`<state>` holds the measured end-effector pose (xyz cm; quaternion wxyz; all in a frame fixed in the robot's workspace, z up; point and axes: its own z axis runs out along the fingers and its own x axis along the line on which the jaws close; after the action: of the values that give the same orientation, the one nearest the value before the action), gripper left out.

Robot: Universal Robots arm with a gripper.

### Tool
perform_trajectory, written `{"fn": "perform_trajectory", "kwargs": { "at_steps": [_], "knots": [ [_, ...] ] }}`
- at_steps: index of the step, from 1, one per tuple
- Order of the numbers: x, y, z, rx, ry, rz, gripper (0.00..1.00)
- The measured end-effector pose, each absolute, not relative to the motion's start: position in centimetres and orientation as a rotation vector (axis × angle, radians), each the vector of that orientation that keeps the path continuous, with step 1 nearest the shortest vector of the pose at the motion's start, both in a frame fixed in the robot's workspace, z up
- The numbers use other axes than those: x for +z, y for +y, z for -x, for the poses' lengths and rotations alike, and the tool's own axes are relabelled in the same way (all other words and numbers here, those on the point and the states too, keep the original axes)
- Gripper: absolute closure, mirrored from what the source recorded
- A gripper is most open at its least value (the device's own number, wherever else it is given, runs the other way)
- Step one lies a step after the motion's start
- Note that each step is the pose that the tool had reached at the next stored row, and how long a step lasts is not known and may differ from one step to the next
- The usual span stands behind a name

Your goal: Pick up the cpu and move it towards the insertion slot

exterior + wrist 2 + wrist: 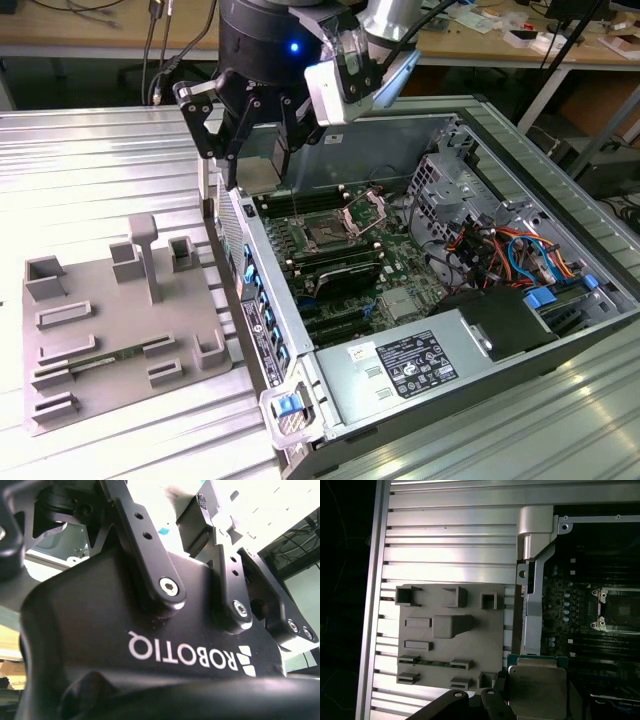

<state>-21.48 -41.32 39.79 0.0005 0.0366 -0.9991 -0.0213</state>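
One small flat square cpu [537, 685], silvery metal on top with a thin green rim, pinched at the tips of the black gripper [495, 700] and carried clear of any surface. Seen in the first wrist view hanging over the side wall of the open computer case [532, 610], right at the boundary between the ribbed metal table [450, 535] and the motherboard. Gripper closed on the chip, judging by how snugly and squarely it sits against the dark finger links; actual contact faces hidden.

Probably very light, rigid, and slick across the polished lid. Likely delicate underneath and at the corners, so best held by two opposite edges of the green rim, kept level, with only a modest squeeze. No bending to expect, though easy to tilt or let slide.

Insertion slot [328, 236] well apart from the cpu, deeper inside the case: a square socket with a dark centre, shiny retention frame [366, 212] raised open beside it. Grey moulded parts tray [120, 330] on the table outside the case, toward the exterior view's left. Gripper poised above the case wall, between tray and socket.
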Motion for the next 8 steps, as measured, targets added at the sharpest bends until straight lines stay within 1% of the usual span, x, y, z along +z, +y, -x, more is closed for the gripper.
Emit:
{"fn": "perform_trajectory", "kwargs": {
  "at_steps": [8],
  "knots": [
    [39.73, -41.32, 20.76, -0.067, -3.138, -0.115, 0.45]
  ]
}}
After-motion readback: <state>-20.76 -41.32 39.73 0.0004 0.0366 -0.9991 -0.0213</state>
